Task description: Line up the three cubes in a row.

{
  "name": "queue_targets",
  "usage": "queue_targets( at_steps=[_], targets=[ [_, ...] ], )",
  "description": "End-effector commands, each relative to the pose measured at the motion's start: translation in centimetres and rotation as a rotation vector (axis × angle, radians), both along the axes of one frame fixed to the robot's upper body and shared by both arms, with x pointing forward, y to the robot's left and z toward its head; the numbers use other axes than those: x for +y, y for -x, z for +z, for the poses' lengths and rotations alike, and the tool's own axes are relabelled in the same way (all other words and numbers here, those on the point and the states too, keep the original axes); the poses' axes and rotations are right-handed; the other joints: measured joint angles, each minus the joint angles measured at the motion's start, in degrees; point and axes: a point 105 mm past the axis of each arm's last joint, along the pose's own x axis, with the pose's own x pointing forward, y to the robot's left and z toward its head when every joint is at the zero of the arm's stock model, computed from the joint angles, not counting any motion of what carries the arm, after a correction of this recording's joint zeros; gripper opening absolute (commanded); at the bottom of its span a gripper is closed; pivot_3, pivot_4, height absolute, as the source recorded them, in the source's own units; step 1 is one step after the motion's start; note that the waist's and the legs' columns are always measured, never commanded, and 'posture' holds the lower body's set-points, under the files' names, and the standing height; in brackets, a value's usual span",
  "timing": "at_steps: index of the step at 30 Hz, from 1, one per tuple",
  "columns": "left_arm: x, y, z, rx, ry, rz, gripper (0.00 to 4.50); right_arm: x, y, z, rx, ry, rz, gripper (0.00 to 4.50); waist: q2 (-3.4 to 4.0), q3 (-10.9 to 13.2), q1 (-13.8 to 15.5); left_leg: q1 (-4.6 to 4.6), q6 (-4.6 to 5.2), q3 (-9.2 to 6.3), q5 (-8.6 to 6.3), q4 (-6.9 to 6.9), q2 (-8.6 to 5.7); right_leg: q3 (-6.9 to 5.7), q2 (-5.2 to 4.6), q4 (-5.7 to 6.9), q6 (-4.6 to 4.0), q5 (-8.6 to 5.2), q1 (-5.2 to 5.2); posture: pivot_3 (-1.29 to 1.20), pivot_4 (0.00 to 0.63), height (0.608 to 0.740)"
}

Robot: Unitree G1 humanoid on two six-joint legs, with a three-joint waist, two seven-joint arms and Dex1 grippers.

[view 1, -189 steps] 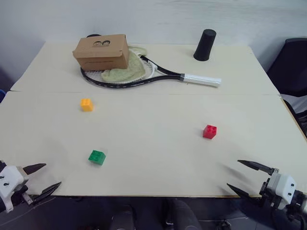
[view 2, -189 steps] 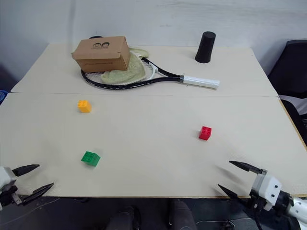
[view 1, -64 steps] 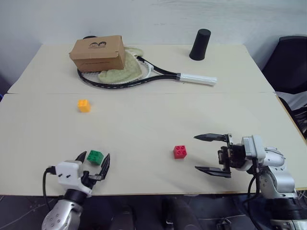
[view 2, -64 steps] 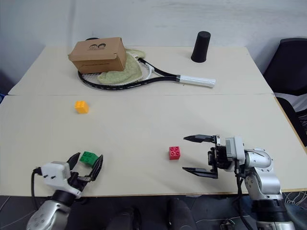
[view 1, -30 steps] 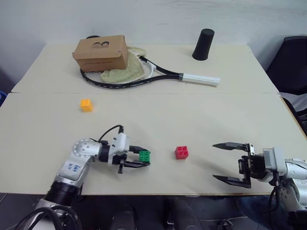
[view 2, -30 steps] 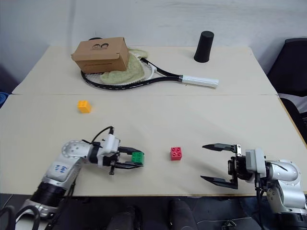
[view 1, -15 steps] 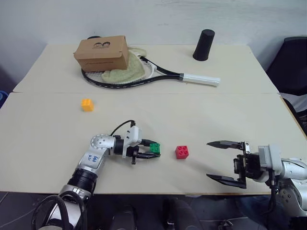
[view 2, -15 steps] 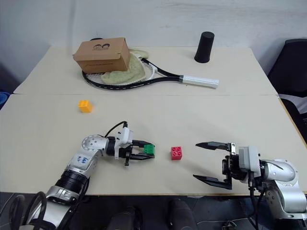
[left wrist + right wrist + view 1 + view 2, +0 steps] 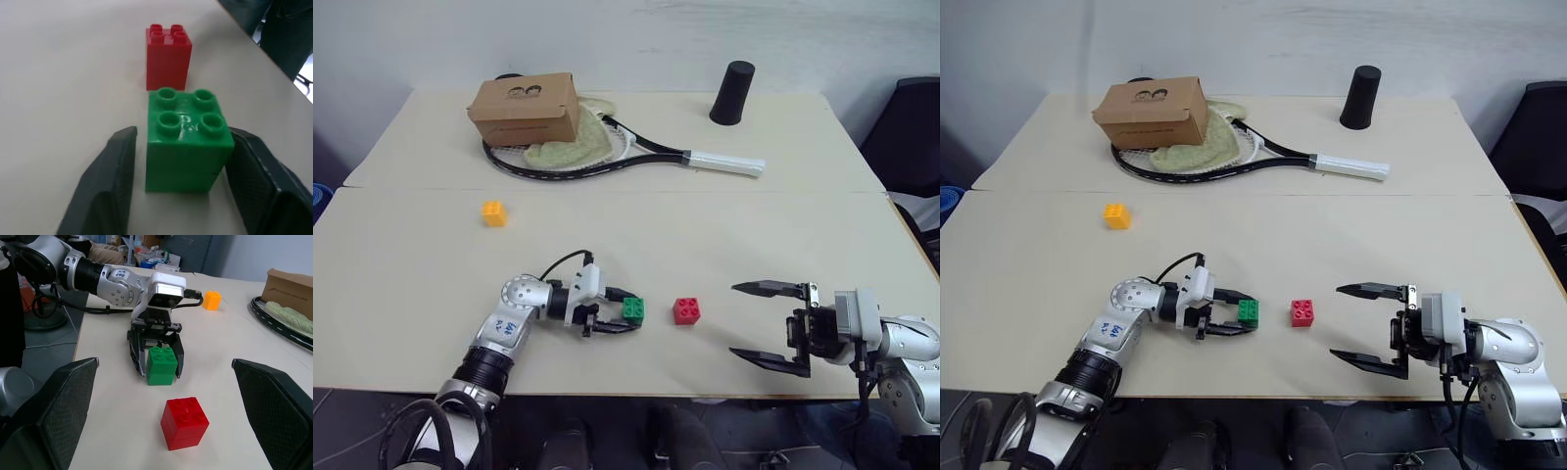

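far back on the cream desk (image 9: 724, 235): brown cardboard box (image 9: 525, 108) resting on a black racket (image 9: 607, 155), pale green cloth (image 9: 566, 143) over its strings, white grip tape; matte black cup (image 9: 732, 92) upside down, well apart. nothing between green brick (image 9: 633, 310) and red brick (image 9: 685, 310), studded glossy plastic, side by side near the front edge, a small gap between. orange-yellow brick (image 9: 493, 212) well apart to the left. left claw (image 9: 628, 312) partly parted around the green brick, gap visible on one side, contact on the other unclear. right claw (image 9: 767, 323) wide apart, empty, right of red. dark chair (image 9: 913, 137) cut off at the right edge.
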Motion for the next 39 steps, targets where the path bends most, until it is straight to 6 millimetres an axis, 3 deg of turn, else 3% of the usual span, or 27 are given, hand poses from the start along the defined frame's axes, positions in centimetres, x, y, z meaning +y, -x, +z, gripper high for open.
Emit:
queue_targets(
  at_steps=[1,2,4,9,12,15,17,19,22,25,30,34,39],
  targets=[
    [1.1,0.0,1.8,-0.078,0.010,0.023,3.99,0.0,0.1,0.2,-0.022,-0.013,0.013,4.50,0.00,0.00,-0.14,0.00,0.00,0.00,0.00,0.00,0.01,0.01,0.00,0.00,0.00,0.00,-0.01,0.00,0.150,0.740],
    [2.1,-0.1,2.4,-0.105,0.011,0.058,4.29,0.0,0.1,0.2,-0.026,-0.016,0.015,4.50,0.00,0.00,-0.21,0.01,0.00,0.01,0.00,-0.01,0.02,0.01,0.01,0.01,0.00,0.00,-0.01,0.00,0.150,0.740],
    [4.1,0.1,3.4,-0.137,0.020,0.118,4.29,0.0,0.0,0.3,-0.029,-0.024,0.014,4.50,0.00,0.00,-0.36,0.02,-0.01,0.01,0.00,-0.03,0.06,0.02,0.02,0.04,-0.01,-0.01,-0.03,0.00,0.150,0.740],
    [11.4,2.6,4.7,-0.180,0.015,0.355,4.29,0.5,-0.6,1.0,-0.031,-0.058,0.030,4.50,0.01,0.00,-0.75,0.09,-0.04,0.02,0.00,-0.20,0.09,0.02,-0.05,0.05,-0.12,-0.06,-0.07,0.00,0.150,0.740],
    [17.0,4.3,5.0,-0.195,0.048,0.658,4.29,1.0,-1.5,2.0,-0.032,-0.139,0.008,4.50,0.00,0.01,-0.92,0.08,-0.02,0.01,-0.01,-0.24,0.09,0.01,-0.14,0.04,-0.12,-0.07,-0.08,0.00,0.150,0.740],
    [24.2,6.6,5.2,-0.250,0.149,1.138,4.40,1.6,-2.5,3.2,-0.009,-0.248,-0.041,4.50,-0.03,0.02,-0.71,0.07,-0.02,-0.07,-0.02,-0.33,0.07,-0.07,-0.22,0.01,-0.16,-0.09,-0.10,0.00,0.150,0.740],
    [27.7,9.0,5.1,-0.285,0.194,1.372,4.40,2.0,-2.6,3.4,-0.033,-0.258,-0.055,4.50,-0.05,0.02,-0.51,0.07,-0.02,-0.12,-0.02,-0.34,0.06,-0.10,-0.24,0.00,-0.17,-0.09,-0.10,0.00,0.150,0.740],
    [29.8,11.8,4.7,-0.302,0.228,1.563,4.40,2.3,-2.7,3.5,-0.056,-0.278,-0.078,4.50,-0.10,0.00,-0.18,0.06,0.00,-0.11,-0.04,-0.36,0.03,-0.11,-0.26,-0.03,-0.17,-0.09,-0.09,0.00,0.150,0.740],
    [30.3,13.5,4.3,-0.288,0.283,1.691,4.40,2.6,-2.6,3.4,-0.074,-0.292,-0.093,4.50,-0.18,-0.03,0.03,0.02,0.05,-0.13,-0.08,-0.39,0.01,-0.15,-0.28,-0.24,-0.14,-0.08,-0.02,0.00,0.150,0.740],
    [29.3,12.0,4.8,-0.249,0.424,1.687,4.40,3.0,-2.5,3.3,-0.084,-0.294,-0.092,4.50,-0.27,-0.07,0.95,0.01,0.07,-0.19,-0.06,-0.39,0.01,-0.26,-0.30,-0.34,-0.10,-0.05,0.07,0.00,0.150,0.740],
    [26.8,4.9,7.4,-0.186,0.573,1.620,4.40,3.2,-2.7,3.4,-0.105,-0.275,-0.067,4.50,-0.30,-0.09,1.40,0.01,0.10,-0.19,0.00,-0.37,-0.02,-0.28,-0.29,-0.29,-0.10,0.02,0.10,0.00,0.150,0.740],
    [23.1,-3.5,8.5,-0.073,0.555,1.572,4.40,3.4,-2.8,3.3,-0.108,-0.265,-0.057,4.50,-0.34,-0.11,1.33,-0.02,0.07,-0.14,0.02,-0.36,-0.01,-0.27,-0.24,-0.29,-0.02,0.07,0.09,0.00,0.150,0.740],
    [21.7,-8.8,8.8,-0.024,0.485,1.581,4.40,3.8,-2.7,2.8,-0.100,-0.250,-0.031,4.50,-0.34,-0.11,-0.15,0.00,-0.12,0.17,0.11,-0.45,0.02,-0.12,-0.13,-0.36,0.04,0.08,-0.01,0.00,0.150,0.740]
  ],
)
